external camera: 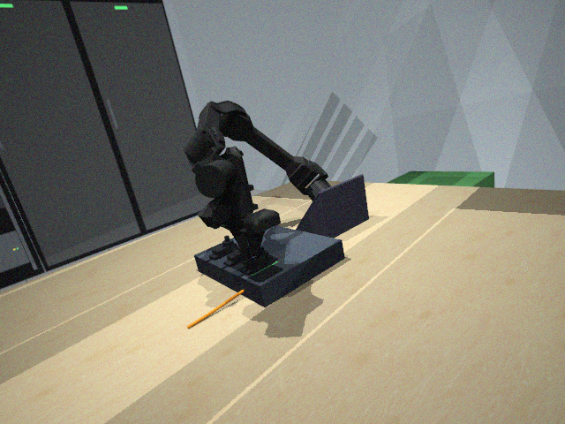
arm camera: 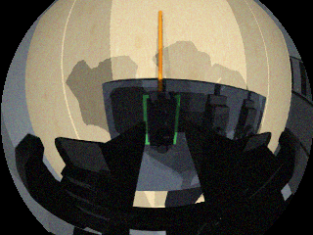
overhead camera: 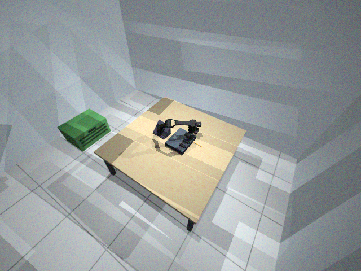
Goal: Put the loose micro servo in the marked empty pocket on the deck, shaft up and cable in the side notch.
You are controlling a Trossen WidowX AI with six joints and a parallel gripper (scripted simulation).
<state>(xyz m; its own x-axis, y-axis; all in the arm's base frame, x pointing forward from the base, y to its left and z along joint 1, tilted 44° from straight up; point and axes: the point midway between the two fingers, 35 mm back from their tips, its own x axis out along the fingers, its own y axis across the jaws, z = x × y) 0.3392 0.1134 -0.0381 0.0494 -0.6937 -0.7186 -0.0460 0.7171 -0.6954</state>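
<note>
The dark micro servo (arm camera: 162,115) sits in the green-outlined pocket on the dark deck (overhead camera: 175,139) (external camera: 314,248) (arm camera: 166,173), between the two green side lines (arm camera: 145,119). A dark round feature on its near end faces up towards the wrist camera. Its orange cable (overhead camera: 198,144) (external camera: 215,309) (arm camera: 160,44) runs straight out over the deck's edge, in line with the pocket. My gripper (overhead camera: 191,134) (external camera: 259,263) (arm camera: 164,125) is low over the deck and slightly open, with a finger on each side of the servo. Whether both ears lie flat is too dark to tell.
Other dark servos (external camera: 221,252) (arm camera: 217,115) stand on the deck beside the pocket. A dark patch (arm camera: 124,105) lies on the pocket's other side. A dark purple angled block (external camera: 337,208) stands at the arm's base. A green box (overhead camera: 87,125) is beyond the table.
</note>
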